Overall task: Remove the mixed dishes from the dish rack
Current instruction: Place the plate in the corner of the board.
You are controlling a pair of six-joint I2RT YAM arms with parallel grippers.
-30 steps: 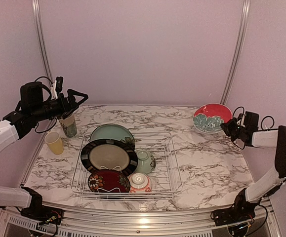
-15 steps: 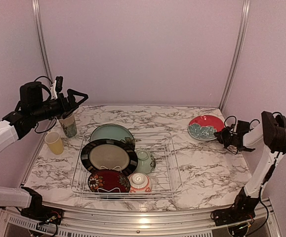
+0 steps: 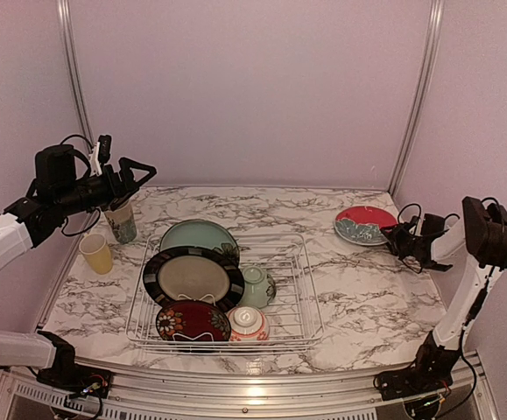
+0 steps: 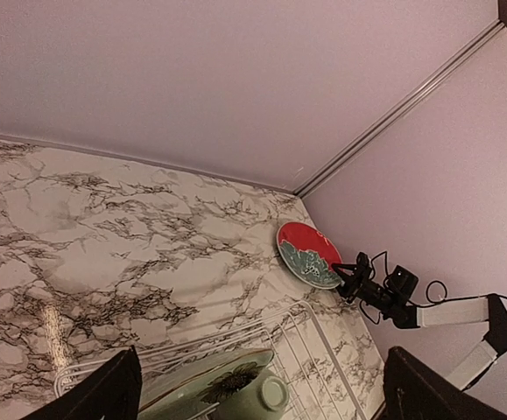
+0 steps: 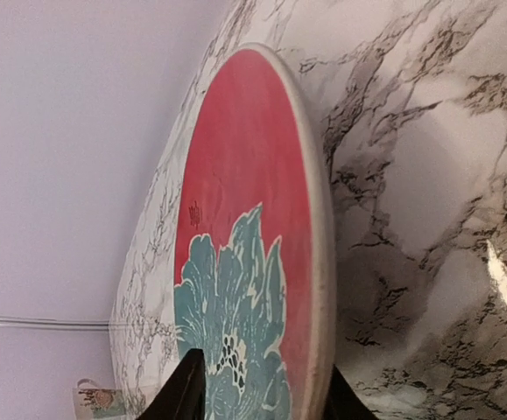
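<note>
Plate report from my side: the red plate point(image 5: 244, 219), round, glossy glaze w/ a teal flower on the near half and a pale rim, lay flat on the table point(image 3: 367, 289) at the far right corner, well apart from the dish rack point(image 3: 310, 302). My right claw point(image 5: 260, 395) had a dark finger on each side of the plate's near rim, one over the face, the other outside the edge. Clamped or loose, couldn't tell tbh.

My left claw point(image 3: 129, 157) hung spread wide w/ nothing in it, up over the patterned tall cup point(image 3: 122, 223) at the far left. The yellow cup point(image 3: 96, 253) stood just beside that one, both on the table outside the rack.

Rack was thin pale wire, rectangular, low sides. Inside on the left, back to front: teal plate point(image 3: 199, 234), black-rimmed cream plate point(image 3: 192, 277), dark red floral plate point(image 3: 192, 320), all leaning. To their right sat the pale green bowl point(image 3: 256, 286) and, nearer, the red-striped white bowl point(image 3: 248, 324).

Tabletop was a white marble look w/ grey-black veins, shiny enough to catch glare. Walls point(image 3: 253, 87) were plain matte lilac-pink, w/ silver strips point(image 3: 419, 96) running up the corners.
</note>
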